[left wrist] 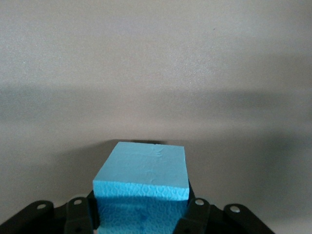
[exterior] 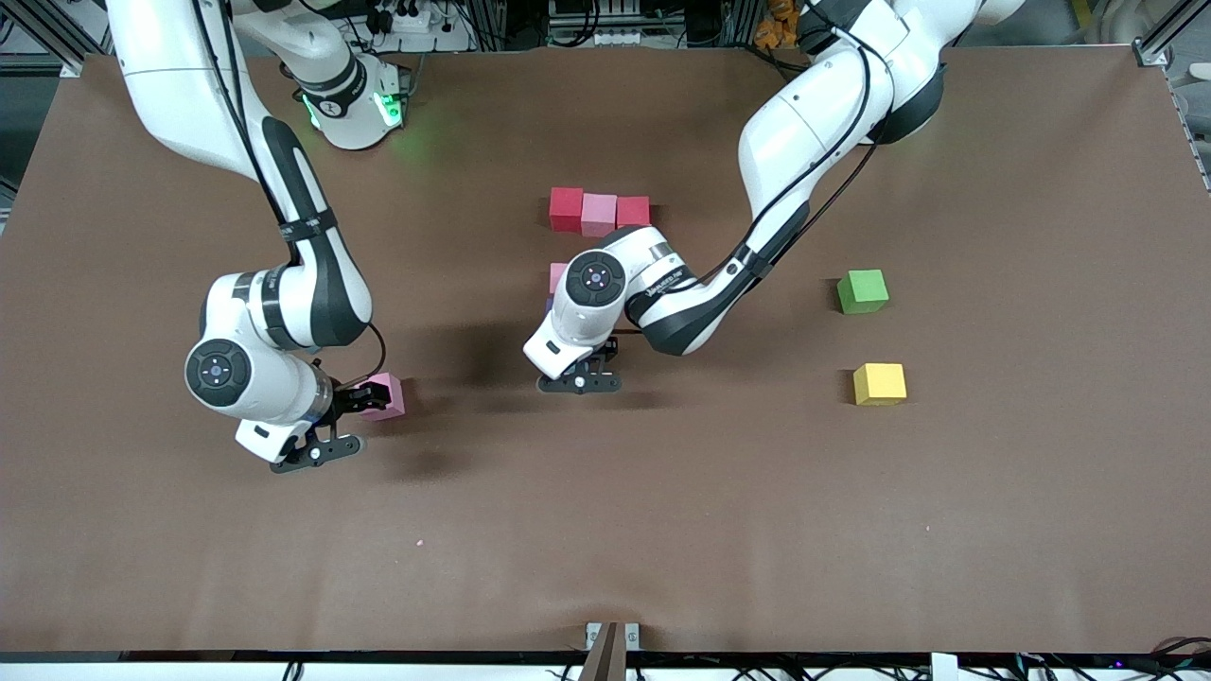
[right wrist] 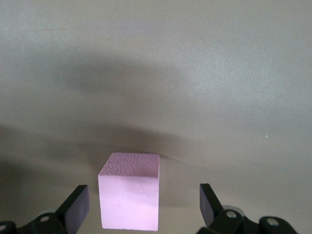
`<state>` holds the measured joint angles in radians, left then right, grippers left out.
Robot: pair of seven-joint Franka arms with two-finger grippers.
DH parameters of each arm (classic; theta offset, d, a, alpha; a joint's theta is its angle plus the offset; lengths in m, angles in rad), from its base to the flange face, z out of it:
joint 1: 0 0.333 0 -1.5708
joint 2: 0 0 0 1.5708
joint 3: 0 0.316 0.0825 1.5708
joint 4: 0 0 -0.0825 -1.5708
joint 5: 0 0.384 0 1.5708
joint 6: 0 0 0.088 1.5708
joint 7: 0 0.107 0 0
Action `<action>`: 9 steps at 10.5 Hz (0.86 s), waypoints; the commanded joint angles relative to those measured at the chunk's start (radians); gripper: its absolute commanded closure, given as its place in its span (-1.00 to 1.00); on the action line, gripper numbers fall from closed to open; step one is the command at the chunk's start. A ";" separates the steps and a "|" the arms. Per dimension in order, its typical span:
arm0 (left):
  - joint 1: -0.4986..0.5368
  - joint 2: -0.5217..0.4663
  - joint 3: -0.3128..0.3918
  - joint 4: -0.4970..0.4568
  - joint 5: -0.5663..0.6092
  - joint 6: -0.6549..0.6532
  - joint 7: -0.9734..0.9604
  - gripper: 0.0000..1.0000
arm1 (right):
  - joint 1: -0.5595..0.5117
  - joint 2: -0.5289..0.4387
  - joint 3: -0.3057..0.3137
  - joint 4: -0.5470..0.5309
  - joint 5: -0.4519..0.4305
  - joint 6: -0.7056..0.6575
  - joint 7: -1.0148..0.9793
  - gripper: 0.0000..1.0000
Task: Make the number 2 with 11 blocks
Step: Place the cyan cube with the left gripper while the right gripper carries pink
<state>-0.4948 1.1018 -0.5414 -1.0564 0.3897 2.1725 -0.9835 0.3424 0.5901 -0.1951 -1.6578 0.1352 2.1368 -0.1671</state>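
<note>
Got my left gripper (exterior: pixel 579 378) pinching the light blue block (left wrist: pixel 141 183) bc it's headed for the digit; right gripper (right wrist: pixel 144 204), fingers spread, straddles a pink block (right wrist: pixel 129 195), prepping the grab imo.

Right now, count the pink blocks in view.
3. One pink block sits between two red blocks in the row nearest the bases; another peeks out beside the left arm; a third lies between the right gripper's open fingers. More may be hidden.
</note>
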 commanded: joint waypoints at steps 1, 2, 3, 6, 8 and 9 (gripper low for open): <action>-0.011 0.006 0.012 0.018 -0.034 0.004 0.028 0.79 | -0.003 -0.021 0.005 0.013 0.000 -0.034 0.017 -1.00; -0.013 0.006 0.014 0.016 -0.032 0.004 0.028 0.76 | -0.005 -0.021 0.005 0.016 0.000 -0.044 0.017 -1.00; -0.013 0.006 0.020 0.016 -0.034 0.004 0.028 0.73 | -0.002 -0.019 0.005 0.018 0.000 -0.040 0.018 -1.00; -0.014 0.006 0.024 0.015 -0.034 0.004 0.029 0.71 | 0.003 -0.012 0.006 0.024 0.038 -0.011 0.018 -1.00; -0.016 0.006 0.026 0.015 -0.034 0.004 0.029 0.71 | 0.018 -0.009 0.008 0.033 0.089 -0.008 0.018 -1.00; -0.016 0.006 0.026 0.015 -0.034 0.004 0.029 0.71 | 0.017 -0.010 0.008 0.027 0.086 -0.015 0.020 -1.00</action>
<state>-0.4966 1.1034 -0.5318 -1.0564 0.3893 2.1725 -0.9834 0.3517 0.5816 -0.1872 -1.6350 0.1984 2.1298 -0.1615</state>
